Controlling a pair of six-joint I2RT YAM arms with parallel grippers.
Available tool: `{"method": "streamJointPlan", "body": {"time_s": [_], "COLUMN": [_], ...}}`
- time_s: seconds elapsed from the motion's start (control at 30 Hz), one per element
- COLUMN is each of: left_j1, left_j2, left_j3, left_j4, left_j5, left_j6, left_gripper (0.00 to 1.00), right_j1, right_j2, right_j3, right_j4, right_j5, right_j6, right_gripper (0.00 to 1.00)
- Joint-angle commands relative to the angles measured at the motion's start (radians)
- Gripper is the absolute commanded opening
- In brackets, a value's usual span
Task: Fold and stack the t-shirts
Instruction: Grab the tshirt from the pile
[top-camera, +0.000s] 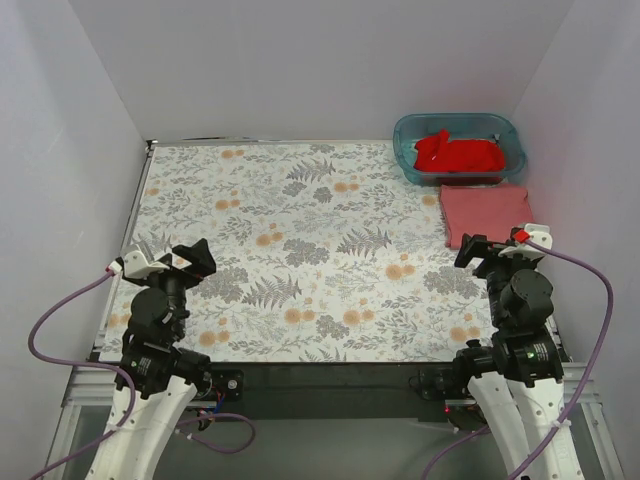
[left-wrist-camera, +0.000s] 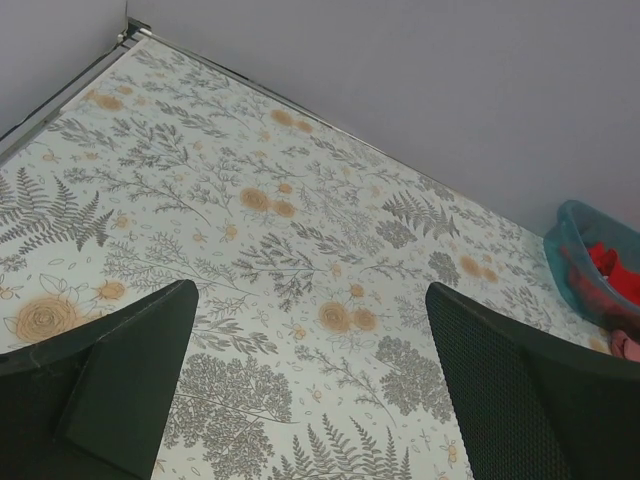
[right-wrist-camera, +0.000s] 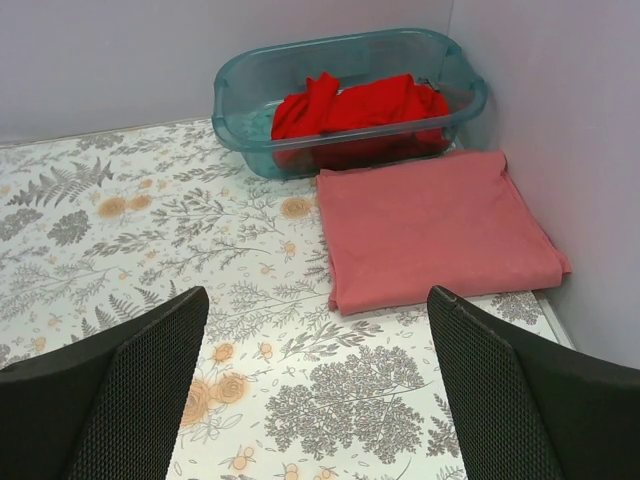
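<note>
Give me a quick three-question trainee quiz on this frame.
1. True or false: the red t-shirt lies in the teal tub.
2. The folded pink t-shirt lies: A) in the tub B) on the table beside the tub C) under the tub.
3. Fill in: the left gripper and right gripper are both ___ and hold nothing.
Key: 1 true; 2 B; 3 open.

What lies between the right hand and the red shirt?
The folded pink shirt, flat on the table, then the near wall of the teal tub; the red shirt sits inside. The right wrist view shows it best.
</note>
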Motion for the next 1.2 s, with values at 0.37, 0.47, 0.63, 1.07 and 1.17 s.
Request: {"method": "streamJointPlan", "body": {"time_s": [0.37,0.47,0.63,1.07,1.17], "left_j1": [-0.003,-0.003,-0.003,-0.001,-0.003], "left_j2": [0.01,0.03,0.102,0.114,0.14], "left_j3": [-0.062,-0.064,-0.053,-0.073,-0.073], "left_j4": [0.041,0.044,0.052,0.066,0.066], "left_j5": [-0.009,0.036,0.085,0.105,0.116], "left_j6": [-0.055,-0.052,-0.052,-0.028,-0.022], "left_gripper": [0.98,0.98,0.98,0.98,0.98], "right_j1": [0.006,0.005,0.003,-0.165,-0.175], "right_j2": [0.234,0.403,0.765,1.573,1.724], "right_j3": [0.032,0.119,0.358,1.04,1.178], "right_j4": [0.192,0.21,0.221,0.172,0.144], "right_j5": [-0.108,-0.076,-0.005,-0.128,-0.13], "right_j6": [0.023,0.047,0.048,-0.018,-0.032], "right_gripper": [0.99,0.98,0.98,0.91,0.88]}}
